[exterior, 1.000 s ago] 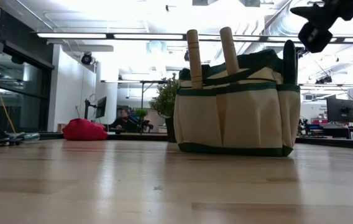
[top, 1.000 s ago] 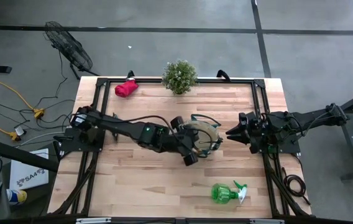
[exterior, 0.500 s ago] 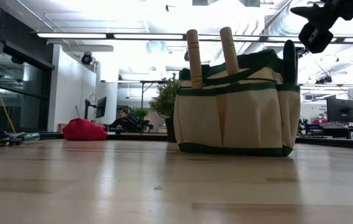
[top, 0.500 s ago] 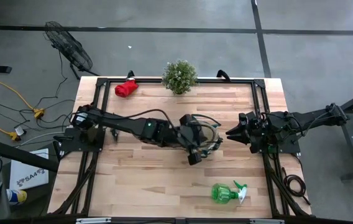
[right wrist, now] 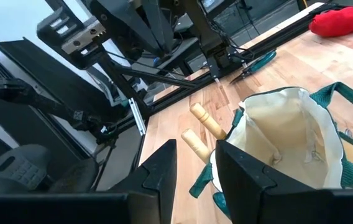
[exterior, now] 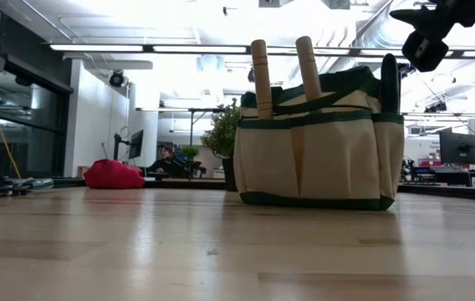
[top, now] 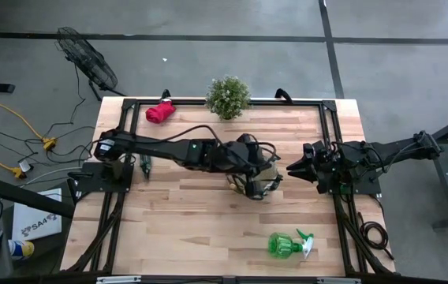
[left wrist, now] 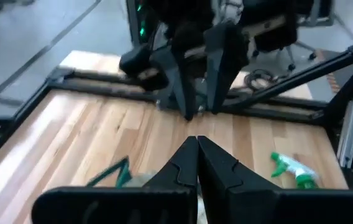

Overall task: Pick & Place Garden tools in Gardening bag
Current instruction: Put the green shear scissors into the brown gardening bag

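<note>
The left pincer (left wrist: 196, 146) hangs pressed together, empty, over the bag (top: 259, 170); the right pincer (top: 291, 168) waits apart. Spray bottle (top: 285, 244) — light, slick plastic — grip its neck.

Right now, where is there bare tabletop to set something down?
Free: the near-left boards, left of the spray bottle and in front of the bag. Crowded: mid-table, where the shut left gripper hangs over the bag, facing the right gripper.

Trowel blades hidden inside gardening bag (exterior: 319, 142), only wooden handles (exterior: 261, 78) protrude; left arm (top: 208, 152) covers most of bag from above; pruning shears (top: 144, 164) lie on the table near the left arm's base.
</note>
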Robot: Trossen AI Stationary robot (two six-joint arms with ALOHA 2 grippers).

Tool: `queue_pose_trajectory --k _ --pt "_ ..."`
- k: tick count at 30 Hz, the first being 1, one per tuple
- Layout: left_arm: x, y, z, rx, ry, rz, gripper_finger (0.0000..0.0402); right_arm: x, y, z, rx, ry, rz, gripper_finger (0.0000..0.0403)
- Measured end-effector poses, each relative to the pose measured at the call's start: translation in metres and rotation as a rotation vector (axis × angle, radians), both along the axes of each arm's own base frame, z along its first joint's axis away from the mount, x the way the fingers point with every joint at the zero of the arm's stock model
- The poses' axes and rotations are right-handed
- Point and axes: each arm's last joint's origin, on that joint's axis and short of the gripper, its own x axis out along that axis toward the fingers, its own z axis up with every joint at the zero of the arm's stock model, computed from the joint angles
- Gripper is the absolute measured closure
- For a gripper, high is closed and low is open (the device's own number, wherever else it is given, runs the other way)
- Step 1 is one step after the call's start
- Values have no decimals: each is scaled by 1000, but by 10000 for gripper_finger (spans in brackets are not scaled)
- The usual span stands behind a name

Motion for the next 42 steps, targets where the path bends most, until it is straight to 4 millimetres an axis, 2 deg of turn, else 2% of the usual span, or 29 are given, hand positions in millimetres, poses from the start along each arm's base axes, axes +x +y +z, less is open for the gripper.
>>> queue_pose_trajectory --k 10,14,19,23,26,30,35,42 --pt "5 25 -4 24 29 -194 401 0 0 0 -3 3 6 300" --pt "4 40 -4 -29 36 -303 401 0 0 0 -3 3 6 300" --pt "0 62 -5 -44 45 -358 401 0 0 0 -3 4 7 300" --pt "-21 77 -7 -3 -46 -377 401 0 0 0 -3 4 6 300" --pt "-42 85 -22 -6 -101 -330 401 0 0 0 -3 4 7 300" --pt "-74 96 -45 -50 -104 -172 401 0 0 -1 -3 4 7 300" --pt "-120 111 -69 -117 -8 84 401 0 0 -1 -4 6 7 300" --pt "-174 122 -89 -215 115 345 401 0 0 -1 -4 5 7 300"
